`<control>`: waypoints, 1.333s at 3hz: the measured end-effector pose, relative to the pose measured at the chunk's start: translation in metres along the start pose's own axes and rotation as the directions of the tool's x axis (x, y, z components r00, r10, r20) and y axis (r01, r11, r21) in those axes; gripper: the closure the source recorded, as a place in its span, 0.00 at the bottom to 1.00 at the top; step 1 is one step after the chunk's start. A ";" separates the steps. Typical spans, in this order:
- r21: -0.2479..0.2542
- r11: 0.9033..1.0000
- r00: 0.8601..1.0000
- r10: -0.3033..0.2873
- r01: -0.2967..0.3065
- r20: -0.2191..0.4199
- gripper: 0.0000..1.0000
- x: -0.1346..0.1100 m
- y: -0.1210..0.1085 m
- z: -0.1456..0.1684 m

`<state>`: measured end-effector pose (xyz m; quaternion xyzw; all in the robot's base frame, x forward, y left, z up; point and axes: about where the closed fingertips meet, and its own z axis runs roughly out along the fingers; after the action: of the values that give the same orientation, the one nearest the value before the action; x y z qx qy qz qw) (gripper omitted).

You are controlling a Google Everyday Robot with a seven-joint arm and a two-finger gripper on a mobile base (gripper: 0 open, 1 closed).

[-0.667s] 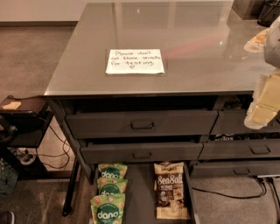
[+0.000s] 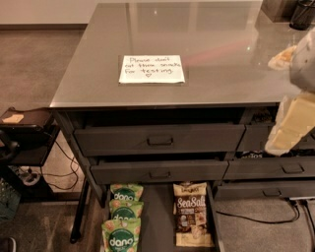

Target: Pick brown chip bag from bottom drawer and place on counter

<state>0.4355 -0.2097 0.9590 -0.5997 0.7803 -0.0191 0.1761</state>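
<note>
The brown chip bag [image 2: 191, 214] lies flat in the open bottom drawer [image 2: 156, 216], on its right side, with the white "Sea Salt" lettering facing up. My gripper [image 2: 290, 118] is at the right edge of the view. It hangs in front of the counter's right front corner, well above and to the right of the bag, and touches nothing that I can see. The counter [image 2: 206, 44] is a glossy grey top with a white handwritten note [image 2: 151, 69] on it.
Three green "dang" bags [image 2: 123, 219] lie in a column on the drawer's left side. Closed drawers with handles [image 2: 160, 140] sit above the open one. A small dark side shelf [image 2: 24, 123] and cables stand to the left. Dark objects [image 2: 301, 14] stand at the counter's far right corner.
</note>
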 end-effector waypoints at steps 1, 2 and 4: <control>-0.009 1.000 0.996 0.025 -0.024 0.081 0.00 -0.007 0.023 0.037; -0.020 0.999 0.989 0.032 -0.030 0.143 0.00 -0.018 0.050 0.093; -0.079 0.997 0.970 0.012 0.007 0.241 0.00 -0.047 0.097 0.230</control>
<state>0.4244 -0.0968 0.7315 -0.6031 0.7540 0.0852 0.2458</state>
